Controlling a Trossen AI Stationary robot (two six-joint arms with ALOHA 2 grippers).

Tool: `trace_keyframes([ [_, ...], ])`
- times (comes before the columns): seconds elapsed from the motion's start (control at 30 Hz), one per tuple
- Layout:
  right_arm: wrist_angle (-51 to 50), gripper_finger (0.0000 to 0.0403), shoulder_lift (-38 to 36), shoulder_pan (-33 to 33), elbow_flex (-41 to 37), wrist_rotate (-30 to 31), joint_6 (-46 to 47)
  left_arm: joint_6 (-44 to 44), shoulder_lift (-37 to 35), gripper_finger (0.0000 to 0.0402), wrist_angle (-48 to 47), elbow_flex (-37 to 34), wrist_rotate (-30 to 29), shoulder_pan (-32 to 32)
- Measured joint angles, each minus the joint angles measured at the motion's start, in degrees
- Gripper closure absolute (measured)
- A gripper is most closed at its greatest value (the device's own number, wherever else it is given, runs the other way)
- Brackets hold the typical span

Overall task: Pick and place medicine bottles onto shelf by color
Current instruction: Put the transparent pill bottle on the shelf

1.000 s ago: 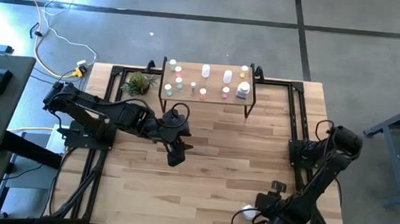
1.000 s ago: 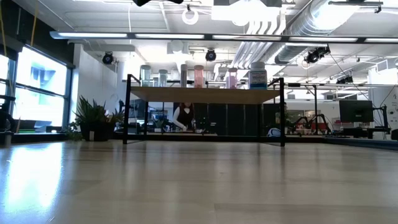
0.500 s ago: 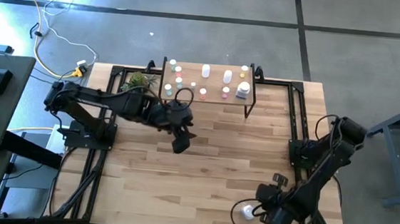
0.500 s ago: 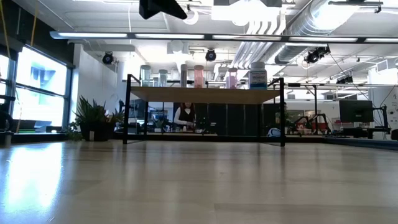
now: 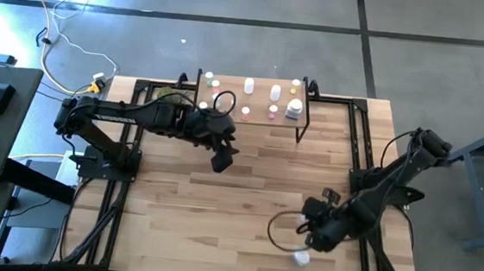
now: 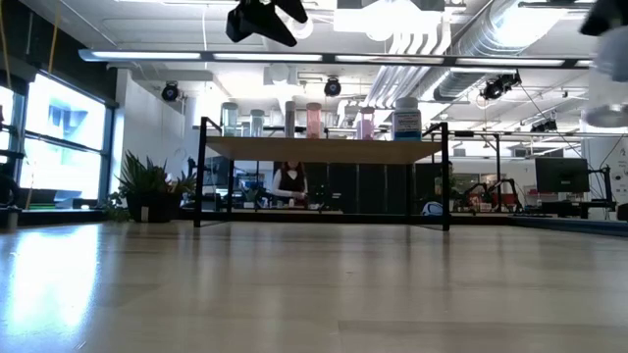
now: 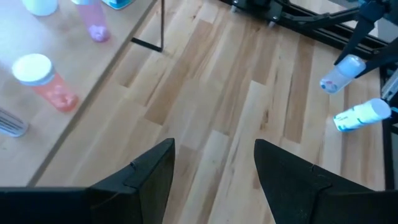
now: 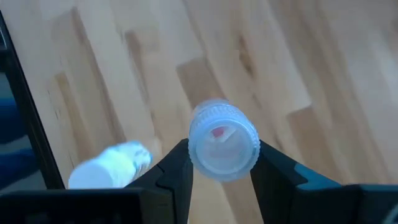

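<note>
White-capped bottle lifted, shelf run next

High view: right gripper (image 5: 310, 236) near front edge, another bottle (image 5: 301, 258) beside; shelf (image 5: 253, 102) far.
Right wrist: fingers clamp my bottle (image 8: 224, 140).
Left wrist: left gripper (image 7: 214, 165) wide, empty.

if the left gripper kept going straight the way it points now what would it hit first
Most likely bare tabletop. The left gripper is open and empty, aimed down at planks just off the shelf. Nothing lies between its fingers and the wood, though depth is hard to judge.
</note>
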Motion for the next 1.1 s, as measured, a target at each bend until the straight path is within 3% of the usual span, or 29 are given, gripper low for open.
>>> trace_keyframes([
  [0.63,1.1,0.0283,-11.7,-22.6,0.4,-0.6,-16.2,5.0,0.0,0.0190,0.0,0.0,-0.1,8.9],
  [1.1,1.8,0.0283,-11.7,-44.2,12.8,-0.6,-33.1,16.5,0.0,0.0190,0.0,0.0,-0.2,18.0],
])
